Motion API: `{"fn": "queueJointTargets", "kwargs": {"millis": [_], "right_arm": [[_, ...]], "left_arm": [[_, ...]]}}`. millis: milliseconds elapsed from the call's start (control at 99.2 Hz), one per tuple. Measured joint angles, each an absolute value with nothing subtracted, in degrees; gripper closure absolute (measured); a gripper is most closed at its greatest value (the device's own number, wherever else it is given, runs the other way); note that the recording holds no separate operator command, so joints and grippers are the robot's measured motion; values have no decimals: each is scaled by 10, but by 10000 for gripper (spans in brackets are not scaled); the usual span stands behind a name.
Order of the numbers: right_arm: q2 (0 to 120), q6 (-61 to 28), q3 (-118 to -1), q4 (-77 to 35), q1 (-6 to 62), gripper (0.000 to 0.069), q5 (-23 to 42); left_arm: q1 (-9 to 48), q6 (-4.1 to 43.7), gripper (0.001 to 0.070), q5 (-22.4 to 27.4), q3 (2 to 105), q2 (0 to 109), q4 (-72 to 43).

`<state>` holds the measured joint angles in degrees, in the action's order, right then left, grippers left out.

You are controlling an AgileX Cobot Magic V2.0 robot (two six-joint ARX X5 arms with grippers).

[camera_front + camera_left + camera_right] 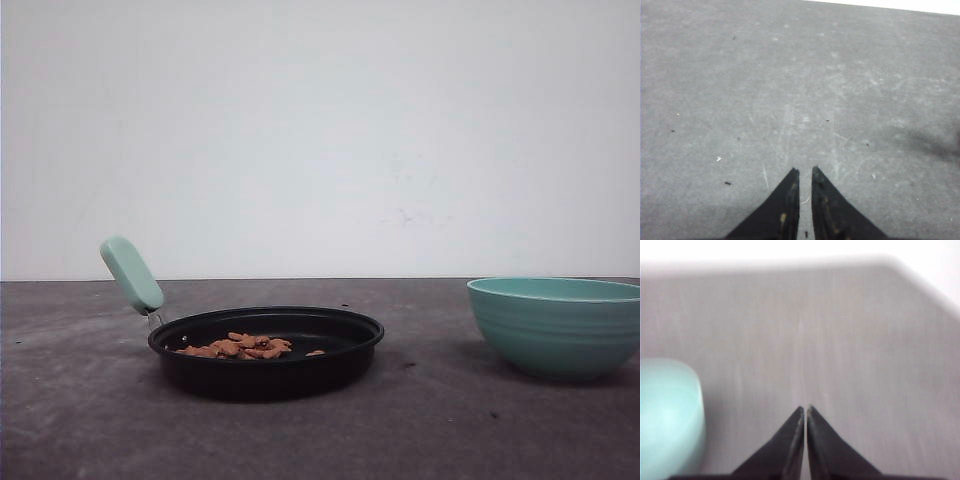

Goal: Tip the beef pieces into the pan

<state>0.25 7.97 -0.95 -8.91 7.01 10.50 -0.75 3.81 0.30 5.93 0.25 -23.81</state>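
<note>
Lying in the shallow round black pan [266, 355], flat orange-brown beef pieces [243, 347] heap; left tool [805, 172] and right tool [805, 409] are pressed together, empty.

What the cameras leave unclear

The bowl [556, 325] is cut off at the right picture edge in the front view, and in the right wrist view it is a soft mint blur [667, 415], the bench [840, 340] smeared too. The near wall of the pan [266, 370] hides part of the beef pieces [240, 346], too small to count.
</note>
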Motion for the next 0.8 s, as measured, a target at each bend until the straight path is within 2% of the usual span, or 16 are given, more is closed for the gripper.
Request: {"fn": "queueJointTargets", "kwargs": {"millis": [161, 353, 716, 797], "right_arm": [[2, 80, -8, 3, 70, 684, 105], [2, 79, -8, 53, 70, 684, 106], [2, 80, -8, 75, 69, 684, 105], [2, 80, -8, 61, 70, 684, 75]], "left_arm": [[-7, 38, 692, 3, 59, 3, -238], [-7, 38, 692, 3, 59, 3, -238], [-7, 38, 692, 3, 59, 3, -238], [-7, 38, 692, 3, 59, 3, -238]]}}
